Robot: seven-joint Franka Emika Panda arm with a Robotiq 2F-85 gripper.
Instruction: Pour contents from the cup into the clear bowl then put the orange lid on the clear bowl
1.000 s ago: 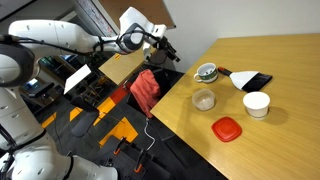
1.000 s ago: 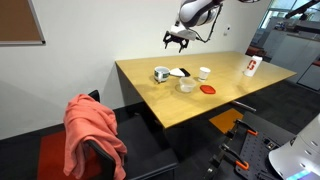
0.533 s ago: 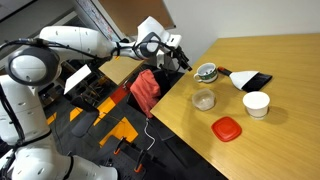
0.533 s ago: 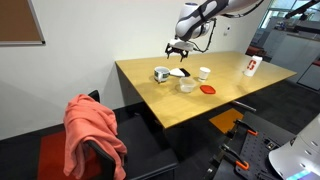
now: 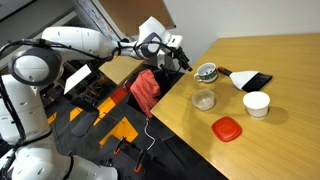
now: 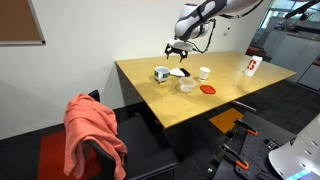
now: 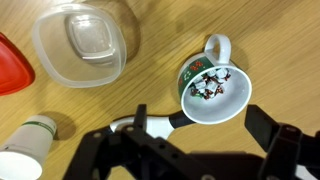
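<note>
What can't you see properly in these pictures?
- Stuff inside the cup, wrist view: tiny dark and red bits, too small and blurry to name.
- Lid, wrist view: mostly cut off by the left edge.
- White cup, wrist view: cut off by the bottom corner.
- Bowl, exterior view: too small to see inside.

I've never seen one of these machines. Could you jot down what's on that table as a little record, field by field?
Cup: upright on the table, dark bits inside
Clear bowl: uncovered, looks empty
Orange lid: flat on table, apart from bowl
White cup: upright on table
Tool: open, hovering by the cup, holding nothing
</note>
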